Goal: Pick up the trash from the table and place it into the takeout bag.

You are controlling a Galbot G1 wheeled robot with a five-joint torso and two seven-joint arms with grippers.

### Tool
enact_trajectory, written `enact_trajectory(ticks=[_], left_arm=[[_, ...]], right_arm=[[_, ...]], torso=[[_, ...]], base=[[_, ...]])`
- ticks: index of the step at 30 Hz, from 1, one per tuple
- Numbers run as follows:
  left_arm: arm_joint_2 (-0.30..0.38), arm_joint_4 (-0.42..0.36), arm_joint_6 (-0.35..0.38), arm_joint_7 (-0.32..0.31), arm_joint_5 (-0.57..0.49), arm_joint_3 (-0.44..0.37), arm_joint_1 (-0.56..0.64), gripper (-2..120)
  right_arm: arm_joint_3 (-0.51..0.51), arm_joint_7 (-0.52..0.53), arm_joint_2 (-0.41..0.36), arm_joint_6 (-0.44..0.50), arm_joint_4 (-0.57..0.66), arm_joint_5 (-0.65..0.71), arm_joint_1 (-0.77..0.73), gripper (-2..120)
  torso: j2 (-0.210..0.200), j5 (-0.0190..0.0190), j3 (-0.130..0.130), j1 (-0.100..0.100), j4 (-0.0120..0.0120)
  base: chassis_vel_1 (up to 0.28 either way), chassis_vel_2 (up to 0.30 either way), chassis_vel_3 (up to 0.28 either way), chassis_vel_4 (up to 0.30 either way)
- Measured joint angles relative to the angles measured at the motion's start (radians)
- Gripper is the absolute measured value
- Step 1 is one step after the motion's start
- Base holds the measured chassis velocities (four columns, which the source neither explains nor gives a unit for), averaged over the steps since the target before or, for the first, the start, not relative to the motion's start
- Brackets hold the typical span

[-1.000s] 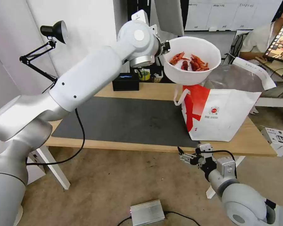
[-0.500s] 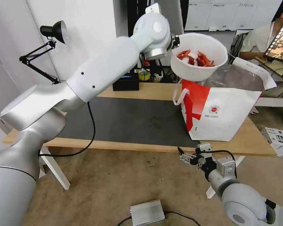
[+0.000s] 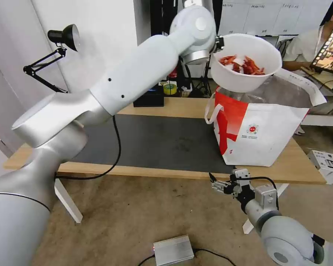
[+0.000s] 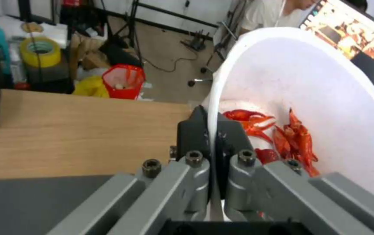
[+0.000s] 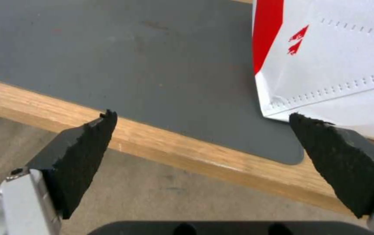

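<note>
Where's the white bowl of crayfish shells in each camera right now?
Head view: white bowl upper right, above the takeout bag, its rim pinched by the left gripper.
Left wrist view: bowl on the right.
Right wrist view: no bowl here.
Shared landmark: dark grey mat.

White wall (image 3: 107,22), brown floor (image 3: 137,218) (lamp-lit)

The takeout bag (image 3: 264,138) bears print too small to read.
</note>
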Motion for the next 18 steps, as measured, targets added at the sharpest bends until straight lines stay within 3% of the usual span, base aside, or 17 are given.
enact_trajectory(ticks=[9,18], left_arm=[[-0.078,0.068,0.004,0.024,0.084,0.045,-0.016,0],[-0.099,0.111,0.026,0.043,0.194,0.118,-0.023,0]], right_arm=[[0.000,0.000,0.000,0.000,0.000,0.000,0.000,100],[0.000,0.000,0.000,0.000,0.000,0.000,0.000,100]], torso=[[0.000,0.0001,0.000,0.000,-0.0003],[0.000,0.0000,0.000,0.000,0.0000]], base=[[0.000,0.000,0.000,0.000],[0.000,0.000,0.000,0.000]])
